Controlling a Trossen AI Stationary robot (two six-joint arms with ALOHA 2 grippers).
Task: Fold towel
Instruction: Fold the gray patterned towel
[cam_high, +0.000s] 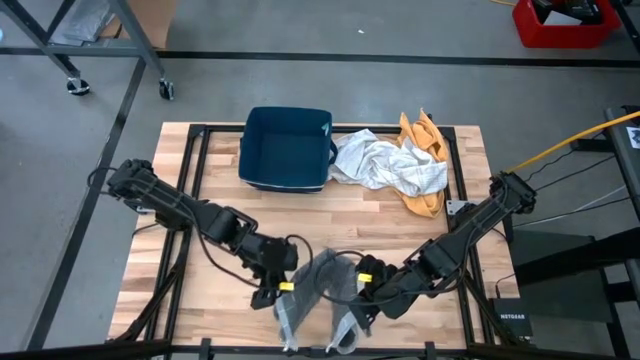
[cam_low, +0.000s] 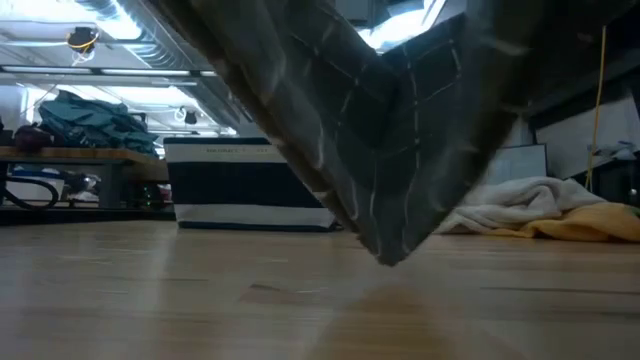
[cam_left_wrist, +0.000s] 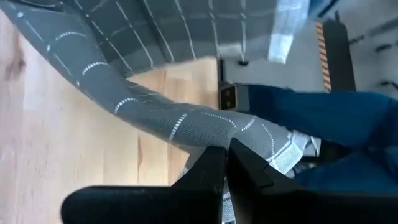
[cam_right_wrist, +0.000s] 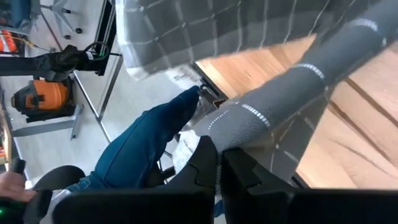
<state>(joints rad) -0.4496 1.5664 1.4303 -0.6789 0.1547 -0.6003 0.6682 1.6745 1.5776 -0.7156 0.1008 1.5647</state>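
Grippers on both arms sit at the near edge of the pale wooden slatted table (cam_high: 400, 215). The left gripper (cam_high: 283, 287) and the right gripper (cam_high: 366, 278) are each clamped tight on a top edge of the grey checked cloth towel (cam_high: 325, 290), which hangs between them with its folded point just above the tabletop. Farther back sit a dark blue fabric bin (cam_high: 285, 148), a crumpled white cloth (cam_high: 395, 166) and an orange cloth (cam_high: 425, 135).

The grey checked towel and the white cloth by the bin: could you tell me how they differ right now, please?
The grey checked towel is held up at the table's front edge by the left hand and right hand, both shut on it; the white cloth lies crumpled, untouched, beside the blue bin. The towel is dark with pale lines; the cloth is plain. Both are soft fabric.
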